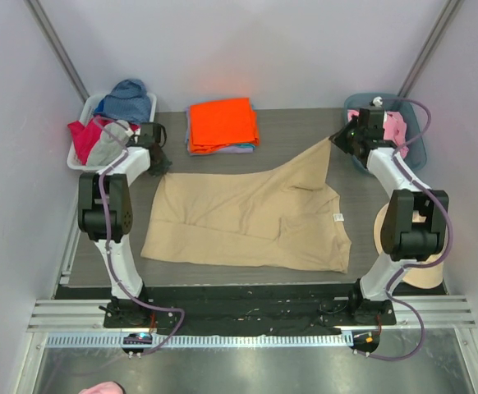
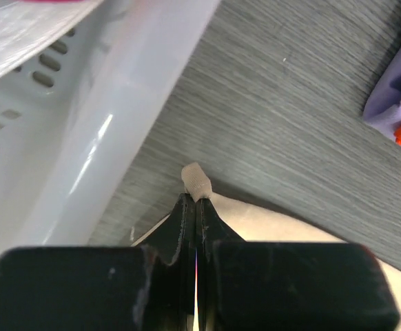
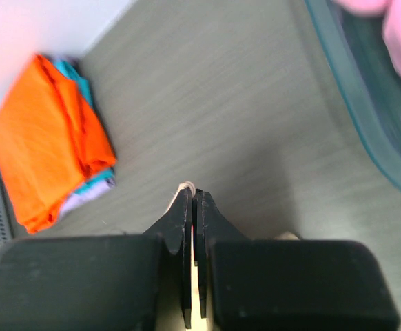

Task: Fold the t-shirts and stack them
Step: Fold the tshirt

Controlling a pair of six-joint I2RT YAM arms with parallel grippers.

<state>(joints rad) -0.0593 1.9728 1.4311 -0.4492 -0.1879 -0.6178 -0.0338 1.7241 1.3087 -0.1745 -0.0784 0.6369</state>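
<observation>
Inventory, largest to smallest

1. Bench (image 1: 305, 131), one: grey wood-grain top carrying every item below
2. Tan t-shirt (image 1: 247, 217), one: spread open and creased across the middle of the bench. Its far left and far right corners are each held in a gripper, and the far right corner is drawn up to a point
3. White basket (image 1: 76, 158), one: far left corner, slotted walls, heaped with blue, magenta and grey cloth
4. Teal bin (image 1: 418, 135), one: far right corner, with pink cloth (image 1: 395, 127) inside
5. Folded stack (image 1: 221, 135), one: far middle, just beyond the tan t-shirt and apart from it. An orange t-shirt (image 3: 45, 138) lies on top, with teal and lavender edges showing beneath; the number of layers cannot be told
6. Left gripper (image 2: 195, 196): pressed together, pinching a nub of tan cloth that pokes past the tips, just beside the white basket
7. Right gripper (image 3: 192, 195): pressed together on a sliver of tan cloth, near the teal bin
8. White tag (image 1: 336, 217), one: on the right side of the tan t-shirt, writing too small to read
</observation>
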